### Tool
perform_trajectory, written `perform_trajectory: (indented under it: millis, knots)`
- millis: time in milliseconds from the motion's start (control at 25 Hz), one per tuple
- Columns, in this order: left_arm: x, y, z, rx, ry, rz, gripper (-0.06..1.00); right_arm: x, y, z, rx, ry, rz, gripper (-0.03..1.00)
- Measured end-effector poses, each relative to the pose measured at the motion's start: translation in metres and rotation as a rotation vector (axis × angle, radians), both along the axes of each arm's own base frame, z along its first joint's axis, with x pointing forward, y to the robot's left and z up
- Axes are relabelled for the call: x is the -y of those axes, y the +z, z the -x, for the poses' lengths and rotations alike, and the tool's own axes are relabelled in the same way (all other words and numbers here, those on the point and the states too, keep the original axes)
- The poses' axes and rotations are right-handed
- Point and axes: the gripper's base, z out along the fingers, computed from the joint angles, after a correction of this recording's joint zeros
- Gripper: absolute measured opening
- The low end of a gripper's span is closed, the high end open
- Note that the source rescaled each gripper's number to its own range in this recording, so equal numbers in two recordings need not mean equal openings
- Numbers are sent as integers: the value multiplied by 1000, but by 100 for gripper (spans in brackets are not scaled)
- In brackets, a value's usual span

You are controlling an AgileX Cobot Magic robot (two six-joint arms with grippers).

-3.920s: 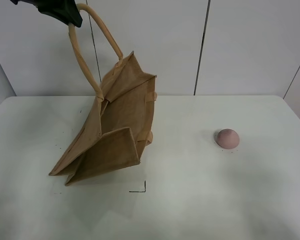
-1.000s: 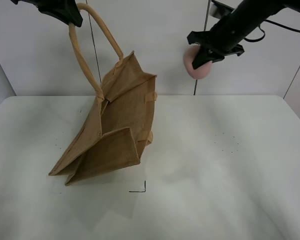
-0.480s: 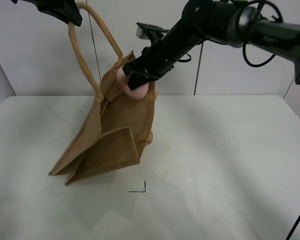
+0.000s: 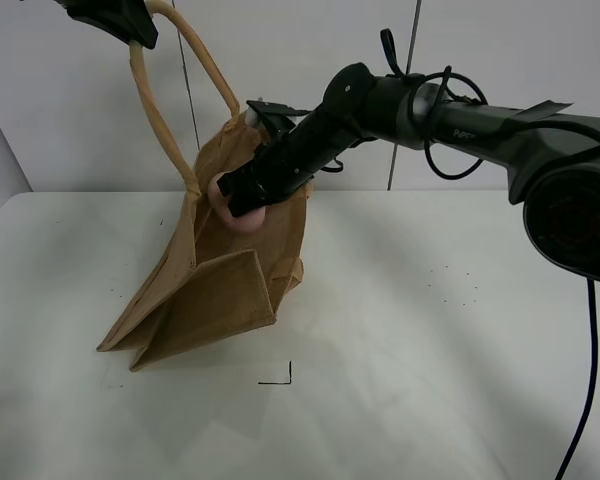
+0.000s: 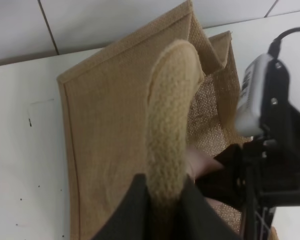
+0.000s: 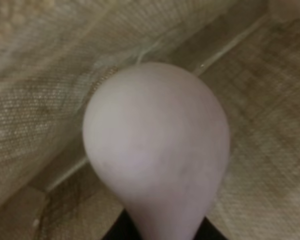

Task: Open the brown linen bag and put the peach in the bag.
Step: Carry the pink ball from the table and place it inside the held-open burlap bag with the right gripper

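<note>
The brown linen bag [image 4: 215, 295] hangs tilted, its bottom resting on the table, one beige handle [image 4: 160, 120] pulled up. My left gripper [image 4: 128, 24] at the top left is shut on that handle, which also shows in the left wrist view [image 5: 170, 115]. My right gripper [image 4: 244, 196] reaches across from the right and is shut on the peach [image 4: 236, 214] inside the bag's open mouth. In the right wrist view the peach [image 6: 157, 150] fills the middle with woven bag walls [image 6: 270, 100] around it. In the left wrist view the peach [image 5: 202, 162] shows inside the bag [image 5: 110, 115].
The white table [image 4: 430, 350] carries a small black corner mark [image 4: 280, 378] in front of the bag. A panelled wall [image 4: 310, 60] stands behind. The right arm [image 4: 430, 105] with its cables spans from the right edge to the bag.
The peach left the table at the right: my right gripper lifted it, carried it left and lowered it into the bag's mouth. The left gripper has held the handle still.
</note>
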Motion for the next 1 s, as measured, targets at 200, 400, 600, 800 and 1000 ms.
perform_trajectory:
  millis: [200,400,600,800,1000]
  knots:
    - [0,0,0,0,0,1,0,-5,-10,-2,8,-2,-18,0]
    - [0,0,0,0,0,1,0,-19,-23,1,36,7,-10,0]
    - [0,0,0,0,0,1,0,-24,-31,2,46,11,5,15]
    - [0,0,0,0,0,1,0,-23,-32,2,52,15,24,86]
    - [0,0,0,-1,-1,2,0,-17,-20,3,62,17,90,99]
